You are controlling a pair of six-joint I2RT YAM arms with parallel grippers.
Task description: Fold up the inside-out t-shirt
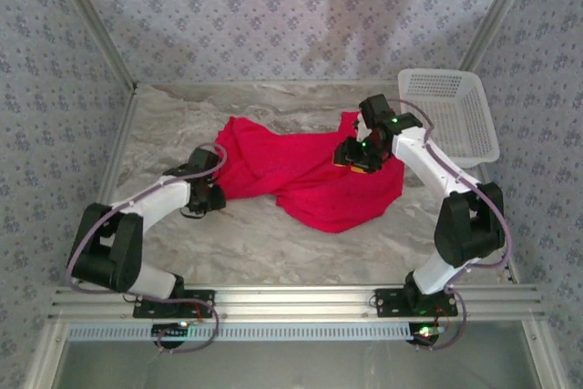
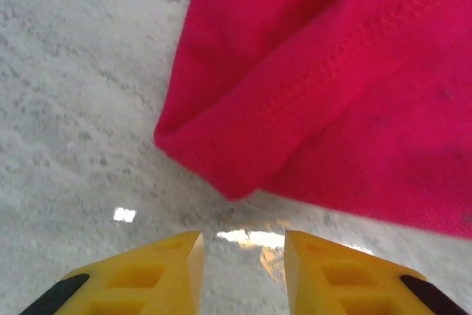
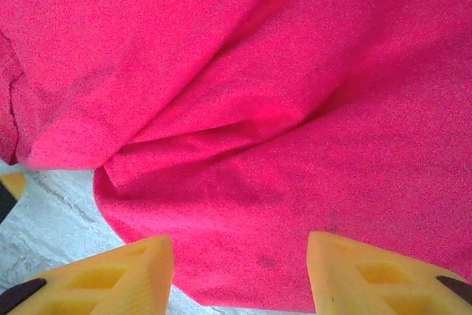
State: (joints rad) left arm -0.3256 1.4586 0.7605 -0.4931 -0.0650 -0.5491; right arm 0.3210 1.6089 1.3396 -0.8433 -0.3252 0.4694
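Note:
The inside-out t-shirt [image 1: 310, 179] is bright red and lies crumpled in the middle of the marble table [image 1: 264, 243]. My left gripper [image 1: 217, 190] sits low at the shirt's left edge. In the left wrist view a stitched hem corner of the t-shirt [image 2: 324, 86] lies just ahead of the left gripper [image 2: 243, 245], whose yellow fingers [image 2: 166, 271] stand apart with bare table between them. My right gripper [image 1: 357, 157] hovers over the shirt's right part. In the right wrist view the right gripper [image 3: 240, 245] is open, its fingers [image 3: 133, 267] spread above wrinkled red cloth [image 3: 280, 108].
A white plastic basket [image 1: 451, 111] stands at the back right corner, close behind the right arm. Patterned walls [image 1: 273, 15] enclose the table on three sides. Bare marble lies in front of the shirt and along the left side.

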